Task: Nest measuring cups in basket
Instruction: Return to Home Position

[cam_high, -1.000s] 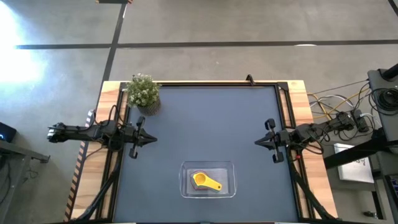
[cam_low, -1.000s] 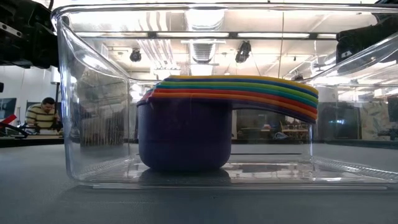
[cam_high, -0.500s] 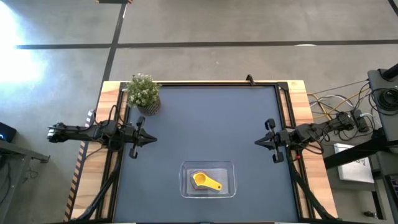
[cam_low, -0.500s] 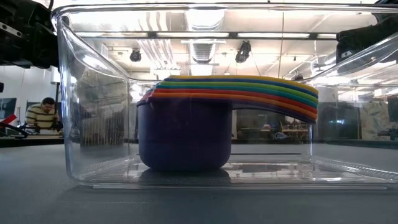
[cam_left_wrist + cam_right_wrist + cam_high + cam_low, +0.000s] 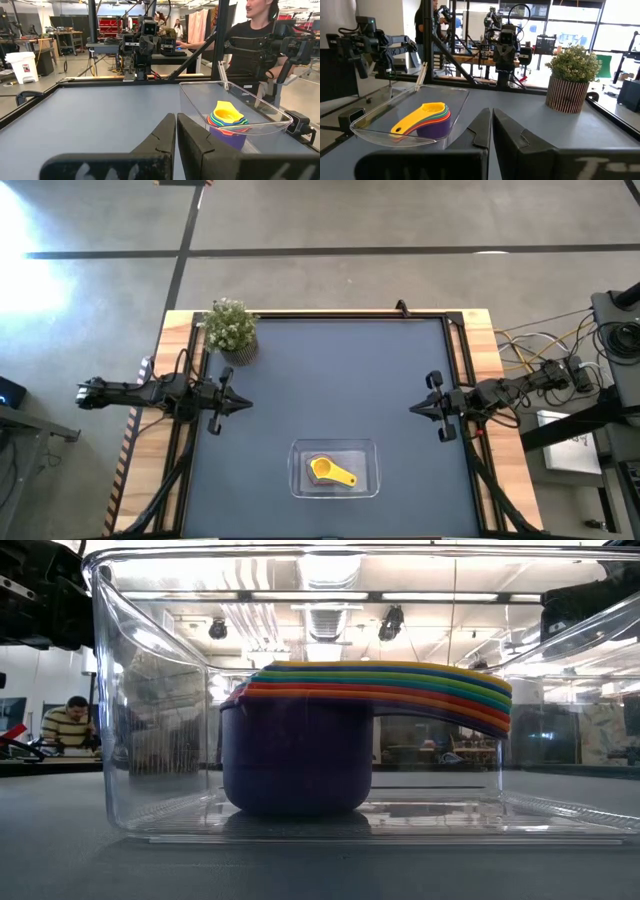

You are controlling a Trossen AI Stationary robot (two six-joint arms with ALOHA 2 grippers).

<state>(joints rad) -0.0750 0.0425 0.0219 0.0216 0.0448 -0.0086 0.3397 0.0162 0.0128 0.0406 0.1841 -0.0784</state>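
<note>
The measuring cups (image 5: 329, 471) sit nested in one stack, yellow on top and purple at the bottom (image 5: 296, 765), their handles fanned together (image 5: 440, 690). The stack rests on the floor of the clear basket (image 5: 300, 485), which stands near the table's near edge. My left gripper (image 5: 248, 405) is shut and hovers at the table's left side, away from the basket. My right gripper (image 5: 412, 410) is shut at the table's right side, also apart from it. Both wrist views show the stack (image 5: 227, 120) (image 5: 427, 120) inside the basket.
A small potted plant (image 5: 232, 330) stands at the table's far left corner. Raised rails edge the table on its left (image 5: 180, 450) and right (image 5: 470, 460). Bare dark tabletop (image 5: 340, 380) lies between the two arms. People (image 5: 260, 30) stand in the room beyond.
</note>
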